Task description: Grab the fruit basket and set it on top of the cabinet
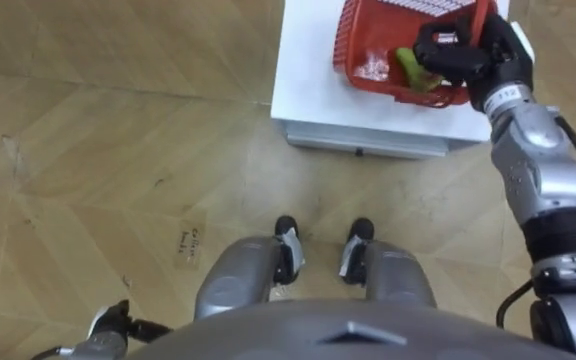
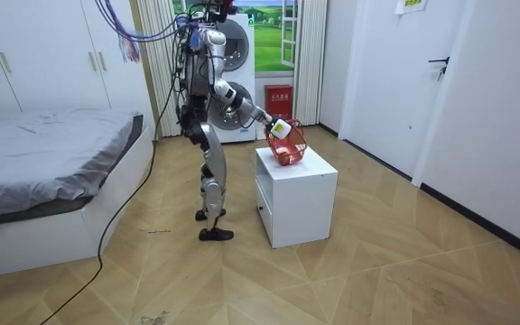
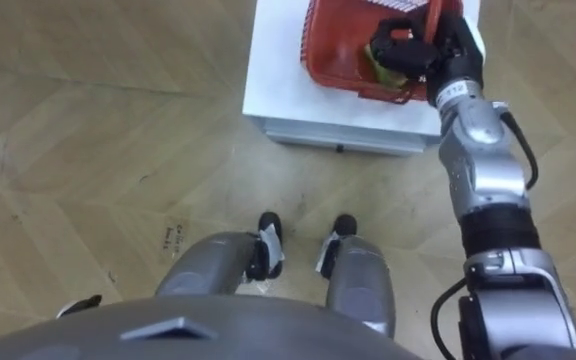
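Left eye view, looking down: a white cabinet [image 1: 318,95] stands on the wood floor ahead of the robot's feet. A red basket [image 1: 368,30] sits on the cabinet's top, toward its right side. The right hand [image 1: 458,55] reaches over the cabinet's front edge, its dark fingers curled tight around the basket's upright red handle. Inside the basket lie a green item [image 1: 408,68] and a pale crumpled item [image 1: 373,68]. The left hand [image 1: 108,328] hangs low, well apart from the cabinet; its grip cannot be made out. Room view: the robot stands upright just beside the cabinet, right arm stretched over it, and the basket is tilted at the cabinet's top. A bed [image 2: 43,162] lies beyond the robot, away from the cabinet. Right eye view: the same clamped hold on the basket above the cabinet.
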You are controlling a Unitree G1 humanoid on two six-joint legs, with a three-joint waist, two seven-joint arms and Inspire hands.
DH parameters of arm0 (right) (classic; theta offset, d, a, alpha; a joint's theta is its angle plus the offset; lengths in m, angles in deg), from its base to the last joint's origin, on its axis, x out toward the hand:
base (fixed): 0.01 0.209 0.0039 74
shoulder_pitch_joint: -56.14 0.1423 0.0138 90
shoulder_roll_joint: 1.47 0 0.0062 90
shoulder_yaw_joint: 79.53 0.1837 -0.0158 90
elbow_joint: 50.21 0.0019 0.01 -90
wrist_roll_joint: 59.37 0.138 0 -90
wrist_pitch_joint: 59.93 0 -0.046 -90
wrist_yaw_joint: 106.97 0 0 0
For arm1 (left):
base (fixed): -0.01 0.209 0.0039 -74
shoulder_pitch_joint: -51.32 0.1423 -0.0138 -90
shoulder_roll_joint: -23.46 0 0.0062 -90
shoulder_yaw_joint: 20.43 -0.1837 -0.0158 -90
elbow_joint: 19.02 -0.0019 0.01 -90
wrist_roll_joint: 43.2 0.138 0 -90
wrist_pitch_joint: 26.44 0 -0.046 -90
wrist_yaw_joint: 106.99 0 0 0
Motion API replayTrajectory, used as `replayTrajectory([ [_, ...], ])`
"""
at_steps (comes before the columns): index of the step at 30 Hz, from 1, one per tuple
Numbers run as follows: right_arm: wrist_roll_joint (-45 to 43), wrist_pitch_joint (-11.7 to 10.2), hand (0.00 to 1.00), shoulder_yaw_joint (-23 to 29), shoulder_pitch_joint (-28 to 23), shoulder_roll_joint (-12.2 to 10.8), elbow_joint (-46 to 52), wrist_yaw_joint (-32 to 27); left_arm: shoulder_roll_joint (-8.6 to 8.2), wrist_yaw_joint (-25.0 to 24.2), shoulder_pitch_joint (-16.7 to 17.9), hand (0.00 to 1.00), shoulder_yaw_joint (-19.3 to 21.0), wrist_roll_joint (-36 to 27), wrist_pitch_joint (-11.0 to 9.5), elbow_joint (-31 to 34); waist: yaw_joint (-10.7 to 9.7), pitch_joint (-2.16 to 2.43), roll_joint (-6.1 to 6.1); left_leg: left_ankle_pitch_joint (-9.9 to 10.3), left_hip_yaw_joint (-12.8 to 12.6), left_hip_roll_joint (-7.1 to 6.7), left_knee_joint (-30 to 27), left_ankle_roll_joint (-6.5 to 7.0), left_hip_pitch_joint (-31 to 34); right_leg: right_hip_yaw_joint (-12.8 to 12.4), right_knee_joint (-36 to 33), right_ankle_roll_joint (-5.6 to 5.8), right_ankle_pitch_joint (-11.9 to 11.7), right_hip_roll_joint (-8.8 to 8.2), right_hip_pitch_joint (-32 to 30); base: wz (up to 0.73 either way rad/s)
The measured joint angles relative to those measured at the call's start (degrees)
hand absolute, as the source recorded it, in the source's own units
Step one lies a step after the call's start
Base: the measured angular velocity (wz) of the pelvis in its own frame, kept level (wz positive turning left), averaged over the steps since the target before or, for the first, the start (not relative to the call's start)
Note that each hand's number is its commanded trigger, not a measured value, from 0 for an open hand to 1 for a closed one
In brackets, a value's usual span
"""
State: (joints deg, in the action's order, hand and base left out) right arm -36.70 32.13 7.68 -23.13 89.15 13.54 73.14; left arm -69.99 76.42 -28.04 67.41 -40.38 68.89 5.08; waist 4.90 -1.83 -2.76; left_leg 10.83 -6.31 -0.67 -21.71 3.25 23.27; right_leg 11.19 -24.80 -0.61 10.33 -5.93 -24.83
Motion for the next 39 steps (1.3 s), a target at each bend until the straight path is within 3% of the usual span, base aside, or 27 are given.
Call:
replayTrajectory([
  [7,0.07,-0.75,1.0,-0.63,1.42,-0.72,-0.07,-0.29,0.19,-0.19,-0.39,0.0,-2.55,-2.31,-0.66,0.04,-0.04,0.21,0.32,0.03,-0.13,-0.03,-3.36,0.0,4.52,-0.28,-4.03,-0.54,0.7,-0.44,-4.75,0.0],
  [9,0.05,-0.77,0.6,-0.63,1.77,-0.72,-0.1,-0.23,0.21,-0.26,-0.39,0.0,-2.54,-2.29,-0.67,0.04,-0.04,0.21,0.37,0.04,-0.13,-0.06,-3.98,-0.02,5.2,-0.21,-4.98,-0.69,0.93,-0.96,-5.61,0.04],
  [10,0.05,-0.8,0.0,-0.64,1.78,-0.74,-0.42,-0.2,0.21,-0.33,-0.39,0.0,-2.54,-2.3,-0.66,0.01,0.02,0.22,0.44,0.04,-0.17,-0.08,-4.19,-0.03,5.34,-0.23,-5.12,-0.77,1.08,-0.97,-5.89,0.0],
  [26,2.07,-1.51,0.0,-1.69,1.69,-1.56,-7.45,-0.08,0.49,-0.11,-0.38,0.0,-3.79,-7.8,-0.74,-0.57,-0.14,0.45,0.92,0.27,-0.14,0.36,-6.08,-0.38,5.95,0.16,-6.83,-1.36,1.37,-1.02,-6.08,0.0],
  [39,2.55,-1.95,0.0,-2.71,2.11,-1.55,-8.96,0.09,1.08,-0.11,-0.53,0.0,-5.01,-7.87,-1.46,-0.48,-0.32,0.41,1.41,0.34,0.11,0.38,-5.67,-0.5,4.8,0.24,-6.59,-1.42,1.6,-1.01,-4.98,0.0],
])
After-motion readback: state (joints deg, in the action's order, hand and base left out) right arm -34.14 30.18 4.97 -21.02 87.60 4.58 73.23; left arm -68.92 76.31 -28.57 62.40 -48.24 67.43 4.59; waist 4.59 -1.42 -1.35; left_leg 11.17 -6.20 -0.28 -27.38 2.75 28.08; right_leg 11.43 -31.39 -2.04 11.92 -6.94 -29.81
